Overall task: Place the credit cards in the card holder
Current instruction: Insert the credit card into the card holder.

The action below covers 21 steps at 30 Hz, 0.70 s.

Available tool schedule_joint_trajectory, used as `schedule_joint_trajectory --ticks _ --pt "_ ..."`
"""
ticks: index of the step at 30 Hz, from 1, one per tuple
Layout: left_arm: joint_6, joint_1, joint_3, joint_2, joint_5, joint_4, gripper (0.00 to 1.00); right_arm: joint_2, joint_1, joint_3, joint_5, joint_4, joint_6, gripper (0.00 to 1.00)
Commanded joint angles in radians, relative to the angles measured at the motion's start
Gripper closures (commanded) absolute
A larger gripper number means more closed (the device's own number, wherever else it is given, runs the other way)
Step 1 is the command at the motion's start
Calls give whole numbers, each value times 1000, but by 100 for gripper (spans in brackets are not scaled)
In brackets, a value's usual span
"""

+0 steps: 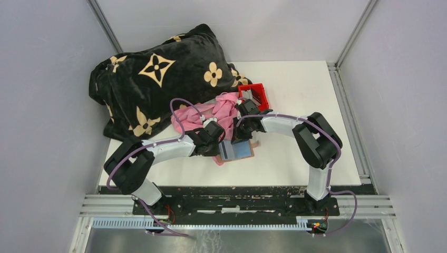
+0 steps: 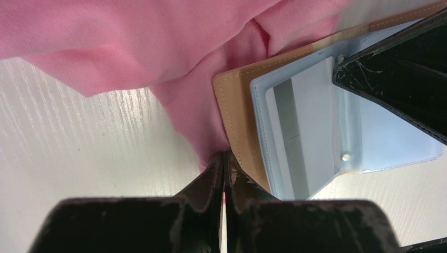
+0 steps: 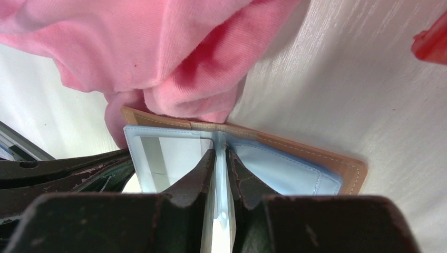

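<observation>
The card holder lies open on the table, brown outside and light blue inside. It also shows in the left wrist view and the right wrist view. A white credit card with a grey stripe sits in its left clear sleeve, seen too in the right wrist view. My right gripper is shut on a thin clear-blue inner leaf at the holder's middle fold; in the top view it is over the holder. My left gripper is shut, its tips at the holder's left edge against the pink cloth; the top view shows it there.
A pink cloth lies bunched just behind the holder and touches it. A red bin with grey cards on edge stands behind the right gripper. A black blanket with tan flowers fills the back left.
</observation>
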Motion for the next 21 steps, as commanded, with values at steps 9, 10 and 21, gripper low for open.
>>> schedule_joint_trajectory --ticks 9,10,21 --pt "17 -7 -10 72 47 24 93 -32 43 -18 -5 9 40 82" --pt "19 -8 -9 75 48 24 93 -33 44 -17 -7 8 41 82" --pt "21 -7 -16 75 41 19 93 -63 55 10 17 -37 19 82"
